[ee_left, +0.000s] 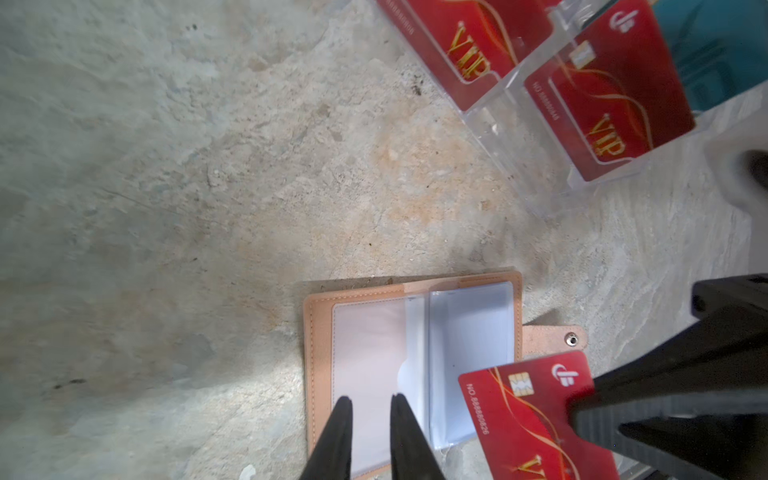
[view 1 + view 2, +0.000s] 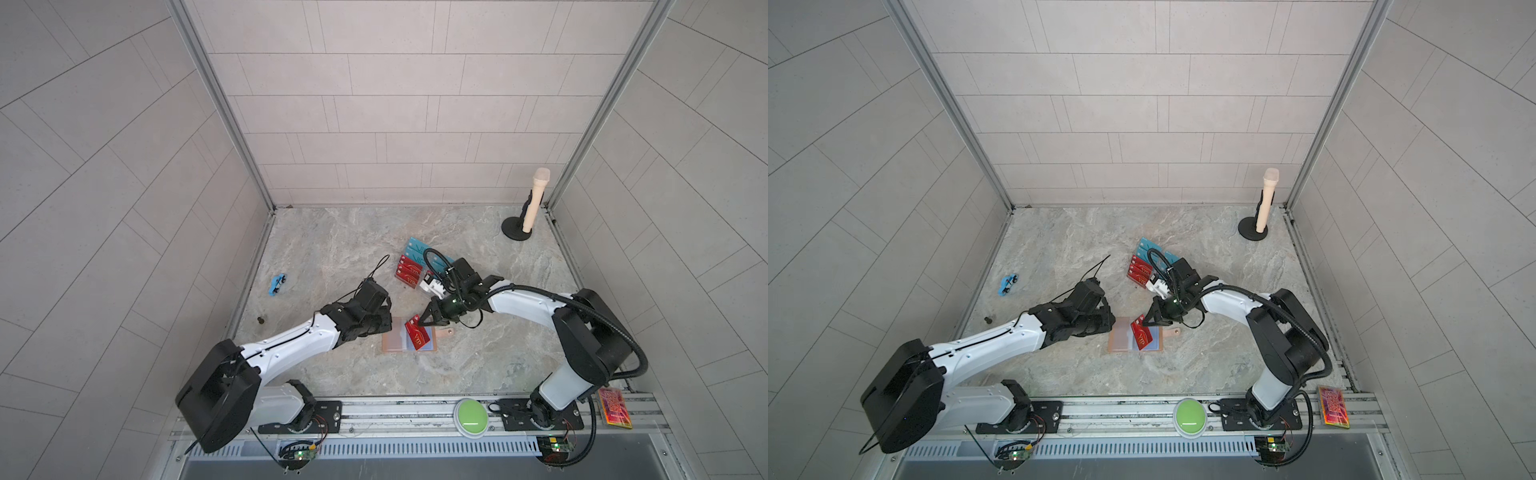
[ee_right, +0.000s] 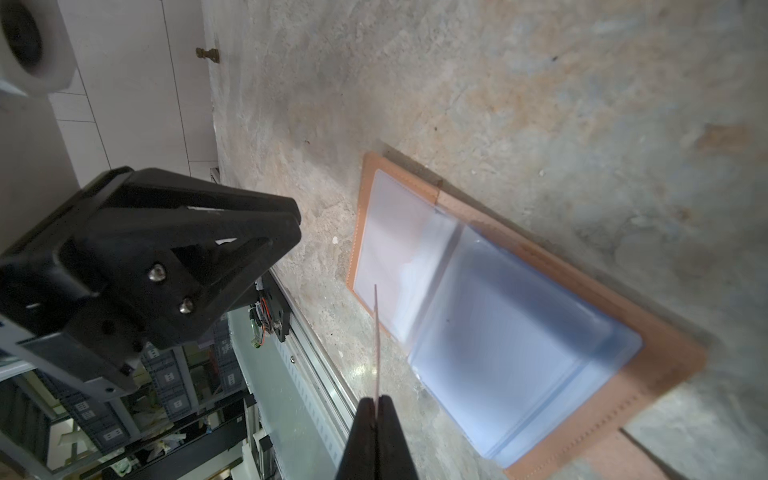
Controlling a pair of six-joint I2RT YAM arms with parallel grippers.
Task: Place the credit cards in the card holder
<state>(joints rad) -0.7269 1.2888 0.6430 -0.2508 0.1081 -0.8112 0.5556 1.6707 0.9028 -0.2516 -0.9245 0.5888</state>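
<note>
Marble table [image 2: 332, 249]. Holder [image 2: 392, 338] lies open flat, lower centre in both top views. Stand [image 1: 505, 124] sits higher in frame, red and teal cards [image 2: 409, 272] racked in it. Right gripper [image 3: 376, 401] is clamped on a red card [image 2: 417, 336], tilted over holder's right page. Left gripper [image 1: 370, 401] is over the left page, jaws narrowly apart.

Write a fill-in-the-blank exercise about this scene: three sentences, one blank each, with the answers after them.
The right tool is shut on a flat red plastic card with gold ___ lettering.
The tan-pink leather-like card holder lies ___, not folded shut, on the grey marbled table.
The round domed push button is ___.
Missing words: VIP; open; green.
</note>
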